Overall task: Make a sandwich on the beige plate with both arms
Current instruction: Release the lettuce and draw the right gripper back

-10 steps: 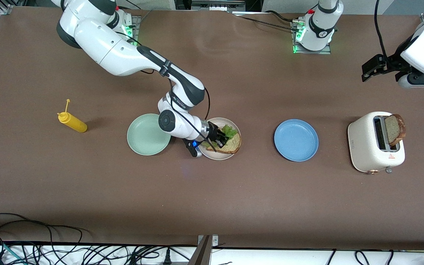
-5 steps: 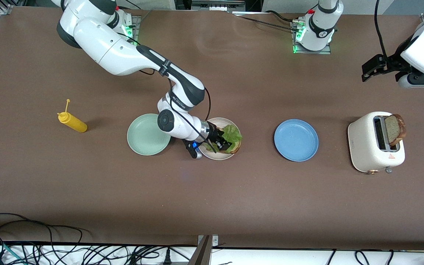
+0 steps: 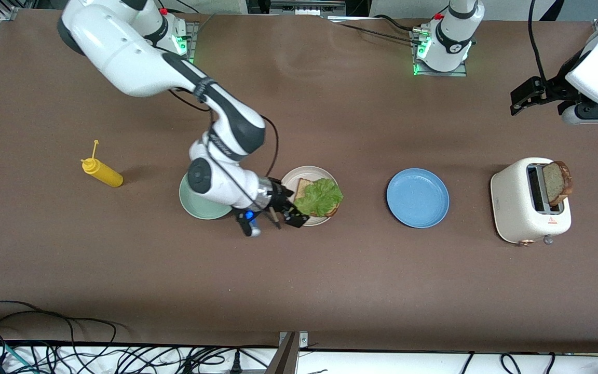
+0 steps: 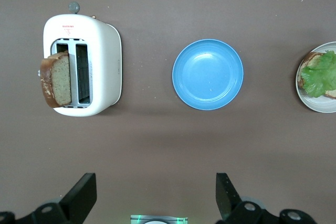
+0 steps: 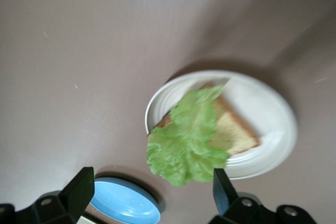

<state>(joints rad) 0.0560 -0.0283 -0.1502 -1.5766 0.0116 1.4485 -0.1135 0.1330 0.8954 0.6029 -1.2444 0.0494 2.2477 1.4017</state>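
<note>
The beige plate (image 3: 289, 179) holds one slice of brown-crusted bread (image 3: 303, 187) with a ruffled green lettuce leaf (image 3: 321, 197) lying on it. My right gripper (image 3: 288, 214) is open and empty, over the plate's rim on the side toward the mint-green plate. In the right wrist view the lettuce (image 5: 189, 142) covers part of the bread (image 5: 236, 129) on the plate (image 5: 273, 108), clear of my right gripper (image 5: 152, 198). A second bread slice (image 3: 558, 182) stands in the toaster (image 3: 517, 200). My left gripper (image 3: 522, 101) is open and waits high at the left arm's end of the table.
A blue plate (image 3: 417, 197) lies between the beige plate and the toaster. A mint-green plate (image 3: 198, 202) is partly under the right arm. A yellow squeeze bottle (image 3: 103, 173) lies toward the right arm's end. The left wrist view shows the toaster (image 4: 102, 66) and the blue plate (image 4: 208, 74).
My right gripper let go of the lettuce, which now lies spread on the bread, and drew back off the plate toward the mint-green plate. The left arm has not moved.
</note>
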